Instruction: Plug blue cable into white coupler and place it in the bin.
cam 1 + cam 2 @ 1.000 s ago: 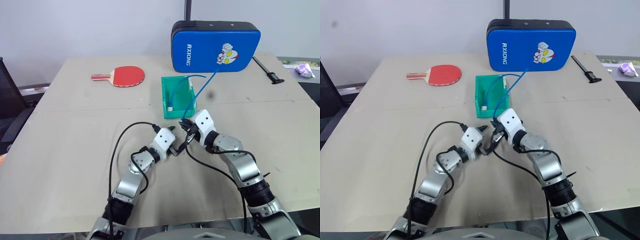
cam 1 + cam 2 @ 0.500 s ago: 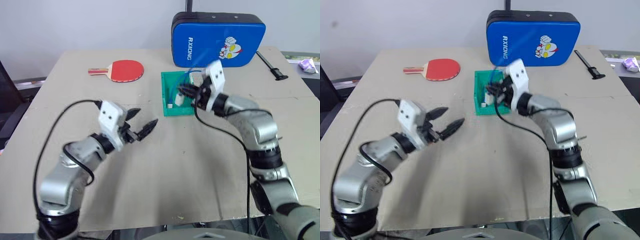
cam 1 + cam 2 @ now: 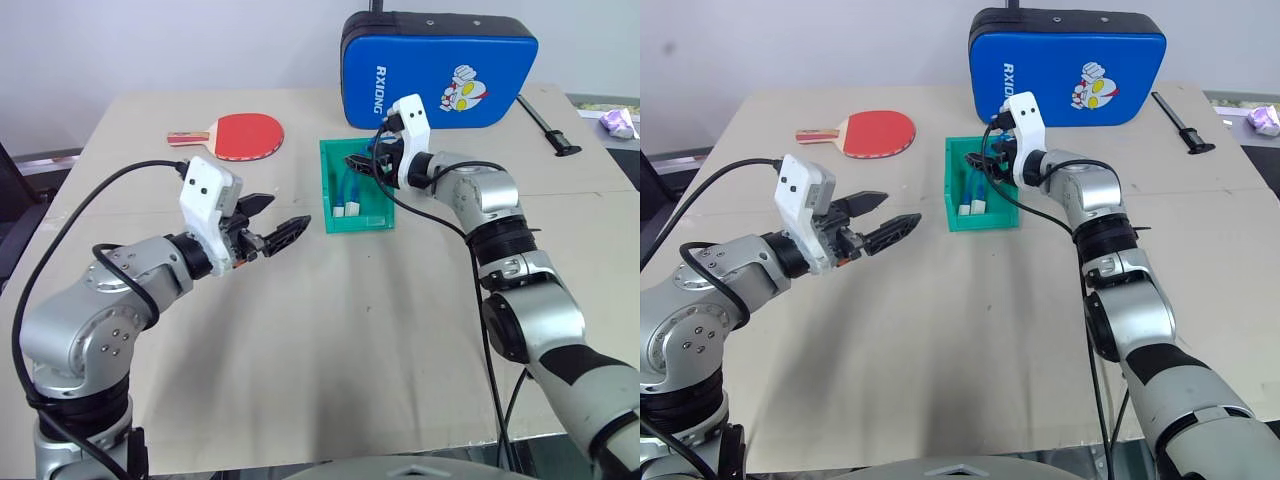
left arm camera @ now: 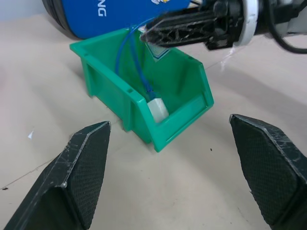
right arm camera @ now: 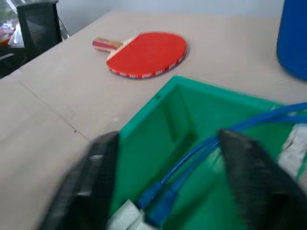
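Blue cable [image 4: 129, 57] in bin [image 4: 192, 103], beneath parted right claw [image 3: 362, 166].

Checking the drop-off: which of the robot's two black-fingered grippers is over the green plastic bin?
The right gripper, open above the green plastic bin holding the blue cable and white coupler. The left gripper hovers apart over bare table.

Bare table [image 3: 330, 330] lay open between the left gripper [image 3: 283, 225] and the bin [image 3: 385, 220]; above the bin the right gripper [image 3: 362, 163] blocked entry; blue case [image 3: 440, 70] walled the far side.
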Controlling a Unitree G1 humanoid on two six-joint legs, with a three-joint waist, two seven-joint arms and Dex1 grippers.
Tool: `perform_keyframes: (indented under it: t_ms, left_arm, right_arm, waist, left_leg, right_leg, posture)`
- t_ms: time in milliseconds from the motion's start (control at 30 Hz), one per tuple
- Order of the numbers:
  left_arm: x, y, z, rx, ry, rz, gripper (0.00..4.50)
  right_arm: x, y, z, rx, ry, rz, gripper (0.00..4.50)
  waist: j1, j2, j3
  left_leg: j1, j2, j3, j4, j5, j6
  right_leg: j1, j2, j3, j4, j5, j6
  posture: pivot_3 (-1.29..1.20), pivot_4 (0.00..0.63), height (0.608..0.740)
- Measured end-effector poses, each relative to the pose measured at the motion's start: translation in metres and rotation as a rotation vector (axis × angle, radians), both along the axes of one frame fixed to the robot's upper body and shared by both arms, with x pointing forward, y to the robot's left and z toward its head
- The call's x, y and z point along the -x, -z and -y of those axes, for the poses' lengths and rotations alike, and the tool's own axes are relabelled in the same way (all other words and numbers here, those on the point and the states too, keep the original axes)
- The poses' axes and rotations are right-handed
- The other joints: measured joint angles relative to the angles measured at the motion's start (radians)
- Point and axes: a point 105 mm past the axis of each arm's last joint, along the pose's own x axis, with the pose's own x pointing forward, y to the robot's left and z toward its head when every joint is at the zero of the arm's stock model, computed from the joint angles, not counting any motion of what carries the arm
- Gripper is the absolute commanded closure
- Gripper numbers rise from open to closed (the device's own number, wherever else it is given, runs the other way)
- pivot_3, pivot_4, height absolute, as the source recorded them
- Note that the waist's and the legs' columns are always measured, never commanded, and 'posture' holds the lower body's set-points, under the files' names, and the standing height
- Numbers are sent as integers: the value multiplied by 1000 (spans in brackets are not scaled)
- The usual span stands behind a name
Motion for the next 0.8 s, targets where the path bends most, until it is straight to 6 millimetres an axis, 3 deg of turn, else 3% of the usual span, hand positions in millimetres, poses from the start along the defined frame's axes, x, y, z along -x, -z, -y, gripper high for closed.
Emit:
perform_keyframes:
  t_ms: [133,233,300,333,367,433,533,633,700,800]
  left_arm:
    - [3,7,0,-8,-8,-13,434]
    - [12,16,4,-21,3,-10,434]
    - [18,28,7,-22,-11,-17,434]
    - [23,45,6,-45,-42,-35,434]
    - [24,49,5,-49,-51,-44,434]
    - [32,68,2,-67,-98,-42,434]
    - [58,123,-17,-101,-202,-158,434]
    - [69,138,-18,-98,-185,-161,434]
    - [73,144,-20,-94,-169,-142,434]
    - [76,152,-25,-90,-161,-129,434]
  right_arm:
    - [8,-13,19,14,19,62,59]
    - [25,-9,41,19,19,82,59]
    - [41,6,62,25,13,87,59]
    - [59,27,81,38,-6,76,59]
    - [62,33,84,41,-10,61,59]
    - [92,66,110,102,-57,64,59]
    - [128,134,163,236,-18,-51,59]
    - [136,134,173,222,-34,-21,59]
    - [147,133,178,193,-60,20,59]
    - [167,150,189,168,-78,-4,59]
  waist:
    - [3,0,0]
    - [7,-1,0]
    - [9,-1,-1]
    - [9,-1,-1]
    - [9,-1,-1]
    - [13,-1,-2]
    - [6,0,-1]
    - [0,-1,0]
    - [6,-3,0]
    - [17,-3,0]
  left_leg:
    - [0,0,0,1,0,-1]
    - [0,0,0,1,0,-1]
    - [1,0,0,1,0,0]
    - [1,0,0,0,0,0]
    - [1,0,1,0,0,0]
    - [2,0,1,0,0,1]
    - [5,0,6,1,-3,6]
    - [13,1,8,1,-4,7]
    - [24,2,5,2,-4,7]
    - [25,2,3,2,-4,7]
  right_leg:
    - [0,0,0,0,0,0]
    - [1,-1,1,0,0,0]
    - [1,-1,1,0,0,0]
    - [1,-1,1,0,0,0]
    - [1,-1,2,0,0,0]
    - [1,-1,2,-3,0,0]
    - [2,-2,6,-2,-1,1]
    - [6,1,9,-1,-2,-6]
    - [18,2,6,-1,-4,-3]
    - [18,1,5,0,-4,-3]
  posture:
    - [0,150,728]
    - [0,150,728]
    - [0,150,728]
    - [0,150,728]
    - [0,150,728]
    - [0,150,728]
    - [0,150,728]
    - [0,150,728]
    - [0,150,728]
    - [0,150,728]
